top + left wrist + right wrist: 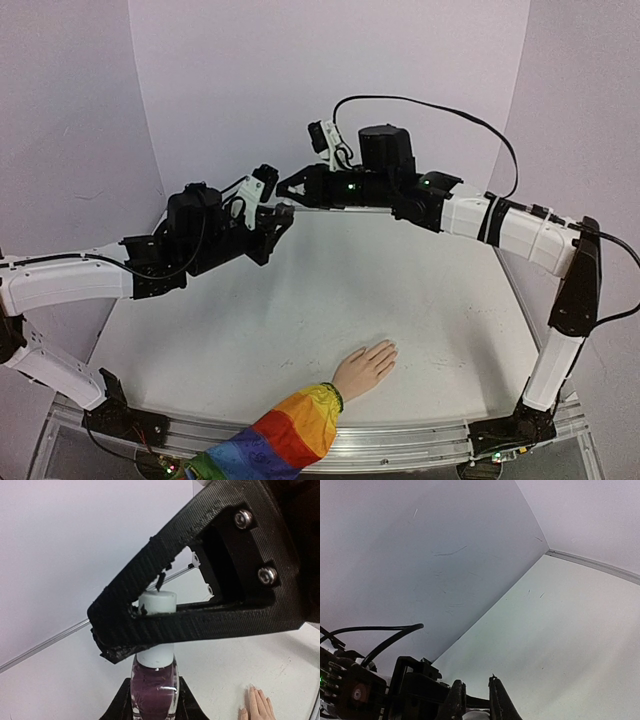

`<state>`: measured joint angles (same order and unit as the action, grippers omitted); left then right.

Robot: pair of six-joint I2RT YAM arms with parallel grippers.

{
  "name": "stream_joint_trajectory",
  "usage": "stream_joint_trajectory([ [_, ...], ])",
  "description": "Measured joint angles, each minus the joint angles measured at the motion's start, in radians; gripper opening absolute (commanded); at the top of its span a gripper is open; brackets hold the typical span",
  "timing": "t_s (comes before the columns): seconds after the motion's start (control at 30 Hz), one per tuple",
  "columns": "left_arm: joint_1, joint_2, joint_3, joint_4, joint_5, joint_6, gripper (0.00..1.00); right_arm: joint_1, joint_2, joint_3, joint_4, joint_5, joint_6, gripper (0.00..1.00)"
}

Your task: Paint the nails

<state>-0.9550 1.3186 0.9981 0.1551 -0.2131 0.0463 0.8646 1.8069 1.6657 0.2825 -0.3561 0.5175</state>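
L claw point(274, 224) is pressed tight on the polish bottle point(154, 692), up high in the middle of the top view, prob so it won't wobble. R claw point(288, 196) pinches the white cap point(157, 603) from the side, prob to twist it off & get the brush. The nails point(252, 686) are on the fake hand point(365, 368), flat on the tabletop point(290, 320), bottom middle, well apart from both claws.

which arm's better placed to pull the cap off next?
Right. The right gripper is already shut on the cap. The left gripper is shut on the bottle below, so it can only steady it.
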Motion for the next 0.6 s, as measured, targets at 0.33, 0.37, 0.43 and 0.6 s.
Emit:
stream_joint_trajectory([
  [0.33,0.192,-0.023,-0.02,0.062,0.821,-0.182,0.0,-0.089,-0.059,-0.181,0.289,-0.569,-0.129,0.0],
  [0.37,0.202,-0.026,-0.029,0.085,0.915,-0.207,0.0,-0.084,-0.066,-0.192,0.313,-0.628,-0.133,0.0],
  [0.43,0.206,-0.038,-0.052,0.121,1.027,-0.241,0.0,-0.072,-0.085,-0.222,0.356,-0.693,-0.147,0.0],
  [0.6,0.205,-0.049,-0.084,0.165,1.022,-0.261,0.0,-0.057,-0.111,-0.251,0.359,-0.627,-0.148,0.65],
])
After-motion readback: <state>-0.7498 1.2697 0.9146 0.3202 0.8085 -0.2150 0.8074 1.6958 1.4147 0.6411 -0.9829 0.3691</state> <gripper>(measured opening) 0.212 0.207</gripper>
